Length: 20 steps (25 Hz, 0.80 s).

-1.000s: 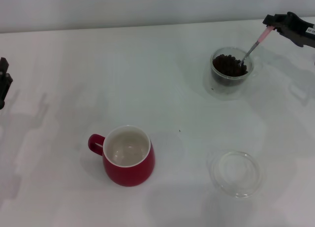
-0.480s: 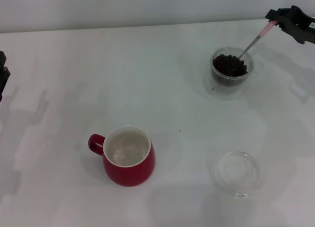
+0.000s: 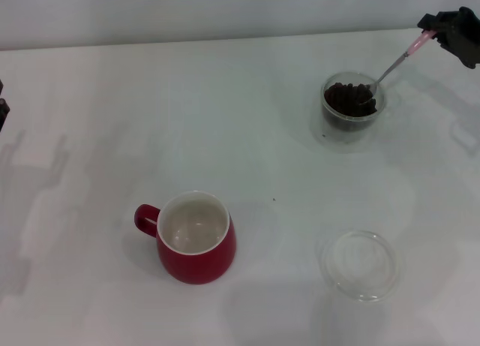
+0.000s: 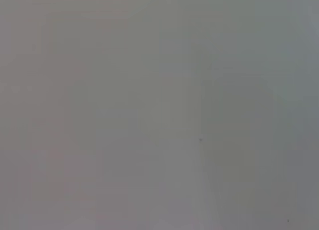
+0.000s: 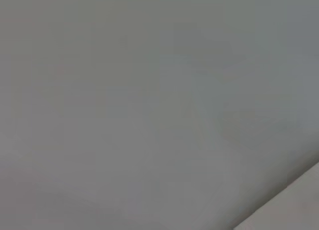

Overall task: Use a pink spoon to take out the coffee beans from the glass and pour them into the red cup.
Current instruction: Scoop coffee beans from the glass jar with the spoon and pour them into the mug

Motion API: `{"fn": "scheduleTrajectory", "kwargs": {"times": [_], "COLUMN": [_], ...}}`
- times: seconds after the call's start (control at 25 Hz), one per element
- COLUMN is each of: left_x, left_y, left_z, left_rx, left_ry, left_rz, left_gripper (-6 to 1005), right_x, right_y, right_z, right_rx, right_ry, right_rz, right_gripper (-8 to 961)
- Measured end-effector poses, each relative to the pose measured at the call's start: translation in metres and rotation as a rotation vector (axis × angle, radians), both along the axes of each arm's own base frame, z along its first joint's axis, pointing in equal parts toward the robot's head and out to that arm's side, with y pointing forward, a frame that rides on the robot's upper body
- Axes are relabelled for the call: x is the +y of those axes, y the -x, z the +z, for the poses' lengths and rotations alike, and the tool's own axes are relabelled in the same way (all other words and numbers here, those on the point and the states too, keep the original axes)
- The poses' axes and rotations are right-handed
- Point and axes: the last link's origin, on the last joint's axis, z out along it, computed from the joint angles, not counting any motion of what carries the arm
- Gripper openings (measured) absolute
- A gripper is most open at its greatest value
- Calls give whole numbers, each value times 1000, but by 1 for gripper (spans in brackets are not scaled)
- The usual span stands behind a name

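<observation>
In the head view the clear glass (image 3: 352, 108) stands at the far right of the white table, filled with dark coffee beans (image 3: 348, 98). The pink spoon (image 3: 397, 61) slants down into it, its metal bowl among the beans and its pink handle held by my right gripper (image 3: 437, 28), which is shut on it at the far right edge. The red cup (image 3: 195, 238) stands near the front centre, white inside, holding no beans, its handle to the left. My left gripper (image 3: 2, 109) barely shows at the left edge. The left wrist view shows only plain grey; the right one also shows a slanting edge at the lower right.
A shallow clear dish (image 3: 358, 264) lies on the table (image 3: 247, 121) at the front right, below the glass. A pale wall runs along the table's far edge.
My right gripper has moved right and slightly up, tilting the spoon flatter while its bowl stays in the beans. The left gripper has slipped further out of view at the left edge.
</observation>
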Motion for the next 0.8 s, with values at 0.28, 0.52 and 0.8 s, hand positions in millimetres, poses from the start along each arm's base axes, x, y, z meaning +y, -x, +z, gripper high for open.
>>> {"fn": "scheduleTrajectory", "kwargs": {"times": [0.28, 0.52, 0.8], "left_x": [-1, -2, -2], "left_y": [2, 3, 4], "left_z": [1, 1, 1], "left_rx": [8, 10, 10], "left_ry": [-2, -1, 0], "left_rz": [7, 12, 14], "left_gripper": [713, 714, 713], "right_x": [-8, -17, -22], "right_y": [-6, -10, 1], "right_z": [5, 2, -4], "right_rx": [95, 132, 176], "right_ry": [-37, -37, -6], "right_rz": [-24, -28, 41], "right_gripper": [208, 210, 212]}}
